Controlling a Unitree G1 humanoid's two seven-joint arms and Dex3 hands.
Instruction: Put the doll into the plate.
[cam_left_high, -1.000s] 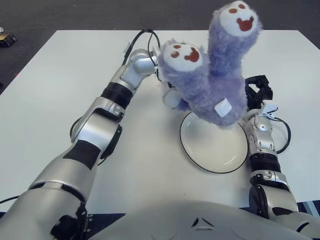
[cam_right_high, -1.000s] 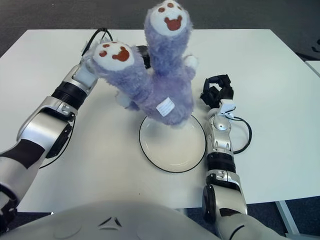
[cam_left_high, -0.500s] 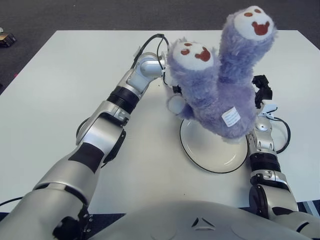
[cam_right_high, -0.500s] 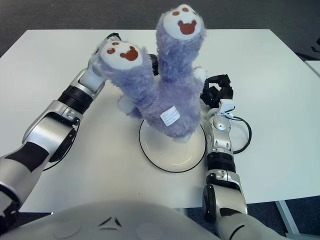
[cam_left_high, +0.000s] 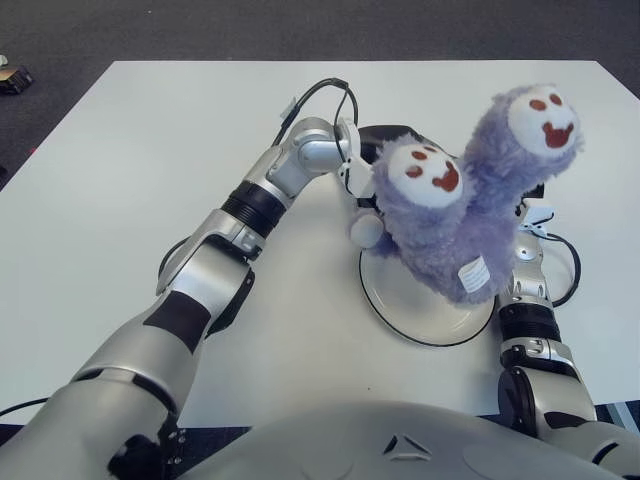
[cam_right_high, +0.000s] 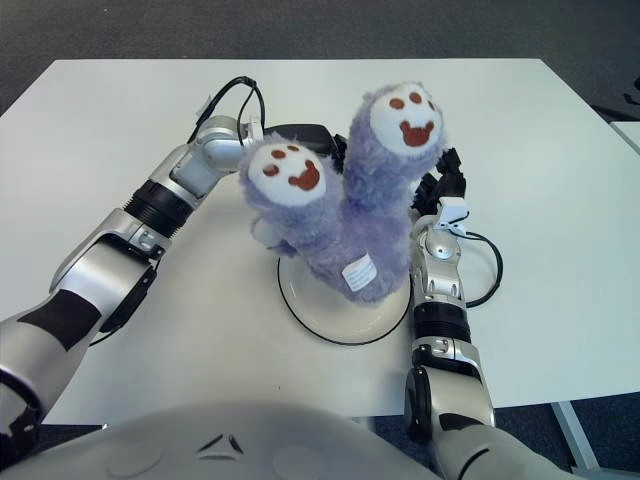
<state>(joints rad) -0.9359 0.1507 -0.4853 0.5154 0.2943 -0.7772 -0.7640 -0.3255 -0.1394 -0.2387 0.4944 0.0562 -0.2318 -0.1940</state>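
Lowered since a second ago, the doll sat over the plate, gripped by the left hand behind it. Right hand, fingers unclear, waited beside the plate's rim.

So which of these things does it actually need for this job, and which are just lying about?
Needed:
- purple doll, upside down over the plate
- white plate
- left hand, behind the doll, holding it

Lying about:
- right hand, parked beside the plate
- black cable by the right arm
- object on the floor
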